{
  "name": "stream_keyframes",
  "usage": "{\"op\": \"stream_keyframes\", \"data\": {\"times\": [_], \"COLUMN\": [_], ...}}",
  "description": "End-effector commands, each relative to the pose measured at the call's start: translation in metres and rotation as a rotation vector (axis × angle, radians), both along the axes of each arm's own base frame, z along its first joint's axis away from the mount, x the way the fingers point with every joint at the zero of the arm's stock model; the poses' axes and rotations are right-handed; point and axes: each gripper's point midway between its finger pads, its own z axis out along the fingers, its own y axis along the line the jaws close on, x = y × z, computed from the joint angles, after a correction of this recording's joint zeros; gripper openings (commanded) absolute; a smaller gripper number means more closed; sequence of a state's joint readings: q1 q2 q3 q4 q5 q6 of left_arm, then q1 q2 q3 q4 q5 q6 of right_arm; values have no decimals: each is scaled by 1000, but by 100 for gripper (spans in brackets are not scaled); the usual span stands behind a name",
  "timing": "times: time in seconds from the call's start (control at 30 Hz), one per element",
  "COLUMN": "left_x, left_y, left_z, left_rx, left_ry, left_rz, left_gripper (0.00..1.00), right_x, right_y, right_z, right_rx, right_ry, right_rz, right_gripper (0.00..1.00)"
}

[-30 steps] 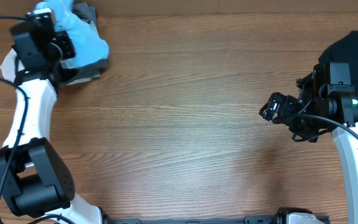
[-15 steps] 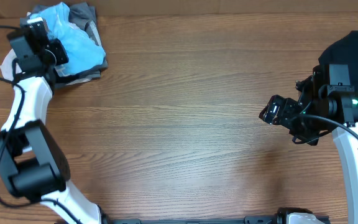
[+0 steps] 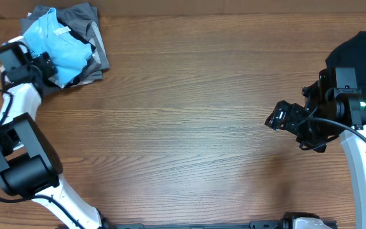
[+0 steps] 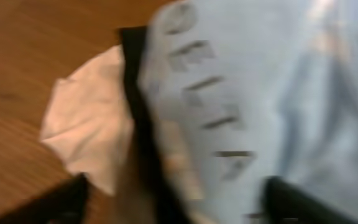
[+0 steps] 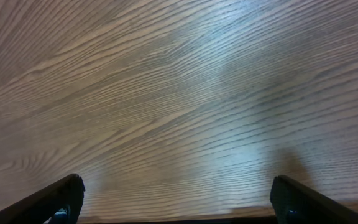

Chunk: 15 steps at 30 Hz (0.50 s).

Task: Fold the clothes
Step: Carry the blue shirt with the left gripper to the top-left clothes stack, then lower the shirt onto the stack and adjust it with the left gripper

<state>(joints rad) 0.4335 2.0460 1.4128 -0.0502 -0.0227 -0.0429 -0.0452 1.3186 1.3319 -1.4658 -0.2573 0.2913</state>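
**Clothes heaped at the table's ten o'clock corner**

Clothes [image 3: 68,38] lie in a loose pile at about ten o'clock on the wooden table [image 3: 189,127]. A light blue shirt [image 3: 59,41] with dark lettering sits on top, over a grey garment [image 3: 91,19] and some black cloth. In the blurred left wrist view, a white piece [image 4: 86,118] sticks out at the pile's nine o'clock side.

The left gripper [image 3: 48,63] is at the pile's eight o'clock edge. Its fingers stand apart on either side of the blue shirt, clamping nothing.

Another black heap [image 3: 361,48] lies at the table's two o'clock edge. The right gripper [image 3: 273,118] hangs at three o'clock over bare wood, fingers wide apart and empty.
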Motion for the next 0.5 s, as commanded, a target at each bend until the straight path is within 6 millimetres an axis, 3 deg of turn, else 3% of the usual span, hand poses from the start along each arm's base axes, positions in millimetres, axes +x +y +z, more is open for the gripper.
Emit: {"op": "stream_keyframes", "data": {"times": [0.0,0.13,0.3,0.33,0.37,0.47], "left_x": [3,10,24,26,28,32], "left_y": [14,8,-14,-18,-22,-31], "left_z": [19,50,109,117,123,128], "left_rx": [20,-21,-85,-95,-101,-104], "left_ry": [-24,-63,-167,-181,-192,-194], "left_rz": [39,57,-21,-34,-48,-67], "left_gripper": [100,100,100,92,66,15], "right_x": [-2,-1,1,2,3,4], "right_y": [-1,-1,-1,-1,-1,-1], "right_z": [-2,-1,-1,-1,-1,0], "right_rx": [-6,-7,-8,-7,-8,-8], "right_ry": [10,6,-3,-6,-10,-17], "right_rz": [3,3,3,2,3,3], "right_gripper": [100,100,100,100,100,100]}}
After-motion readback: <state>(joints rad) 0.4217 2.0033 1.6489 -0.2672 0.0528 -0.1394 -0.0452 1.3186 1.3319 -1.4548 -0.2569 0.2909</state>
